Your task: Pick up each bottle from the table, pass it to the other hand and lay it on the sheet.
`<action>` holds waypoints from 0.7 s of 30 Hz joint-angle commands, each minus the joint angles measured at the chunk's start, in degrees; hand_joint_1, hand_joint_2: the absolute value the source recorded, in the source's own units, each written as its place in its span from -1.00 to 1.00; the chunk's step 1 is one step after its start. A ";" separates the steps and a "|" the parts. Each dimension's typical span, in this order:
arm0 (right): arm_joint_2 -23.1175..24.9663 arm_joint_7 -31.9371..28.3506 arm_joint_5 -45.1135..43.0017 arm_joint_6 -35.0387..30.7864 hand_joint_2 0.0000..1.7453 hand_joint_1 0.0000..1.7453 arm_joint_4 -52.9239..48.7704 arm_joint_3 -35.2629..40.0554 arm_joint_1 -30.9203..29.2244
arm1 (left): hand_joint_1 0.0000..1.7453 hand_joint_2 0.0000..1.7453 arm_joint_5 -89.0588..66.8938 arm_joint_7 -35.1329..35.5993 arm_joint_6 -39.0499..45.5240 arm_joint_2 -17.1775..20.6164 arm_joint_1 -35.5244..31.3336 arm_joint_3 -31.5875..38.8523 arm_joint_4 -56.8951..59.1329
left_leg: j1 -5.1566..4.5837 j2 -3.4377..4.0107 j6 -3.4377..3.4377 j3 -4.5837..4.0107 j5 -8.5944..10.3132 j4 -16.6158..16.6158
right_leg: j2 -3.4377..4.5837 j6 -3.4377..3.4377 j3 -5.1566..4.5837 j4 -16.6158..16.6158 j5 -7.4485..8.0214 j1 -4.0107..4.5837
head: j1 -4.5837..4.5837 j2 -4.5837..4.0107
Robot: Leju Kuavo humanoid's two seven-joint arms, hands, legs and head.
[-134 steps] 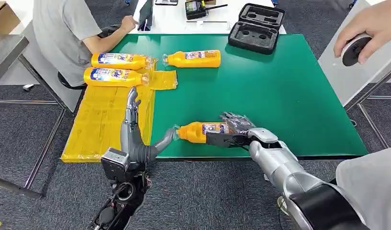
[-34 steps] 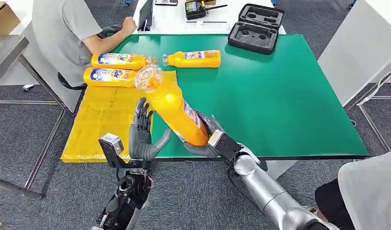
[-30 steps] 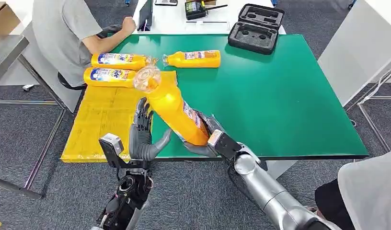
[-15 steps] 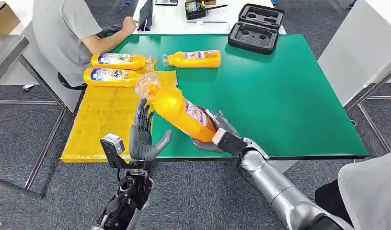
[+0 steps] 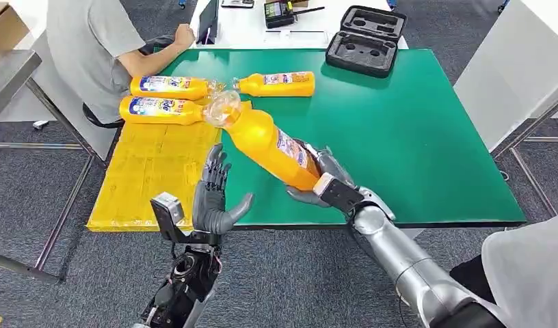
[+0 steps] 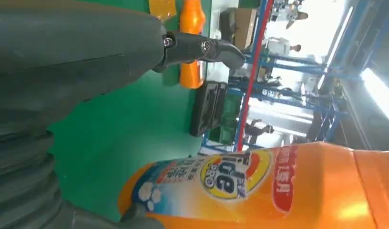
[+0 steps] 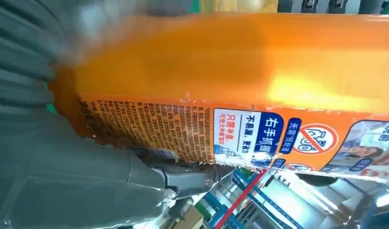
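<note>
Four orange bottles are in my head view: one in the air and three lying down at the far left of the green counter. My right hand grips the base end of the held bottle, fingers wrapped around the labelled body, and the bottle slants up and away toward the left with its clear cap end over the near edge of the yellow sheet's far strip. On the right wrist view the same held bottle runs across the picture, its printed label facing the camera and my finger pressed beneath it. My left hand stands upright at the counter's near edge, palm toward the bottle, fingers spread wide and holding nothing; it sits just below and left of the bottle's body, apart from it. From the left wrist view I see the bottle's label close ahead of the palm, with one dark finger stretched out above it. On the yellow sheet, two bottles lie side by side: the farther bottle and the nearer bottle. A fourth bottle lies on the bare green surface just right of them. A person in a grey shirt sits at the far left corner, and an open black foam case rests at the far edge.
</note>
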 commanded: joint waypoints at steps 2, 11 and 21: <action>0.67 0.11 -0.14 2.04 1.00 1.00 4.30 0.23 -2.19 | -1.00 1.00 -0.40 0.26 -1.74 1.20 -2.17 -3.12 3.72 | 0.09 0.02 -0.14 0.38 -0.18 0.00 | 0.01 -0.14 0.40 -0.03 -0.16 0.09 | 0.00 0.00; 5.11 0.11 0.46 1.68 1.00 1.00 7.38 2.41 -1.18 | -1.00 1.00 0.07 0.26 -0.99 0.25 -2.98 -3.42 3.49 | 0.10 0.06 -0.14 0.33 -0.14 -0.01 | 0.03 -0.14 0.33 -0.04 -0.12 0.11 | 0.00 0.00; 5.98 0.11 0.26 1.39 1.00 1.00 8.99 3.44 -1.57 | -1.00 1.00 -0.06 0.26 -0.55 0.16 -2.31 -2.56 1.91 | 0.09 0.09 -0.13 0.35 -0.17 0.00 | 0.07 -0.13 0.34 -0.03 -0.13 0.09 | 0.00 0.00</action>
